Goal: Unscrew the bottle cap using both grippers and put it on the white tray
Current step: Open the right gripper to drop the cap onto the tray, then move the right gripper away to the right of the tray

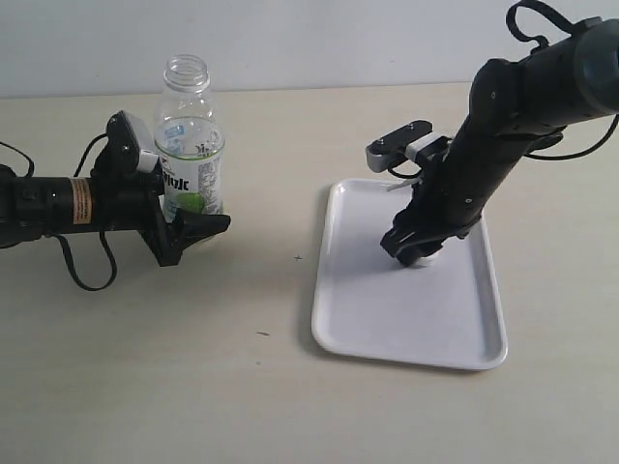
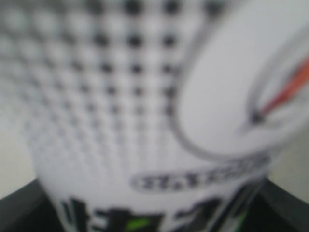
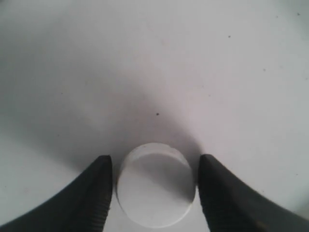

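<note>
Left gripper (image 1: 196,222) clamped on lower body of upright, uncapped bottle (image 1: 190,145), standing on table (image 1: 242,387), white tray (image 1: 387,314) at right, bottle cap (image 3: 155,191) on tray between right gripper (image 1: 416,253) jaws, gripped or released cannot tell

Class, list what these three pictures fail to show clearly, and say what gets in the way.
1. Lettering on the bottle: left wrist view, blurred because the camera is too close.
2. Far finger of the left hand: exterior view, hidden behind the bottle.
3. Whether the right hand grips the bottle cap or only flanks it: right wrist view, gaps too slight; exterior view, hand covers cap.
</note>
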`<state>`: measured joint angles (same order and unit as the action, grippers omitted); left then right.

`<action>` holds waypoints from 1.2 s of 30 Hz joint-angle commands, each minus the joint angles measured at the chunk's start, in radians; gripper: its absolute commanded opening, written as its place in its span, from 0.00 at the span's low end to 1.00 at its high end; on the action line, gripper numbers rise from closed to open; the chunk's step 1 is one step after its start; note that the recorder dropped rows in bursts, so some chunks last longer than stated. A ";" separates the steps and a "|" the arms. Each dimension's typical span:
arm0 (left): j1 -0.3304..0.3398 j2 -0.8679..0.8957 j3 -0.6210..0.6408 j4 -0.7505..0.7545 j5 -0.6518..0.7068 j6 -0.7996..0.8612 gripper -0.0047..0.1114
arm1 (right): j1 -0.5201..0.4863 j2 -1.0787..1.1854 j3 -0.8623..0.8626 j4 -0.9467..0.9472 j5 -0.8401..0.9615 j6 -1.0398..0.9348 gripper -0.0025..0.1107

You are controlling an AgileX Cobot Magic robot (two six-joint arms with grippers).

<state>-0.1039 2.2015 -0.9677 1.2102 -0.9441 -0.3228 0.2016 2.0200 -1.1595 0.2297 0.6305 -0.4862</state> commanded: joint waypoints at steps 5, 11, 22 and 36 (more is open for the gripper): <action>-0.005 -0.002 0.000 -0.032 -0.061 -0.029 0.04 | -0.003 -0.056 0.005 0.004 0.034 0.016 0.62; -0.005 0.009 0.000 -0.054 -0.108 -0.135 0.04 | -0.003 -0.278 0.052 0.201 -0.049 -0.018 0.62; -0.005 0.031 0.000 -0.065 -0.112 -0.133 0.04 | -0.003 -0.705 0.376 0.387 -0.302 -0.070 0.62; -0.005 0.044 0.000 -0.066 -0.089 -0.118 0.04 | -0.003 -1.268 0.797 0.635 -0.303 -0.145 0.62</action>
<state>-0.1039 2.2519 -0.9655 1.1655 -1.0033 -0.4432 0.2016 0.8331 -0.4196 0.8308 0.3323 -0.6094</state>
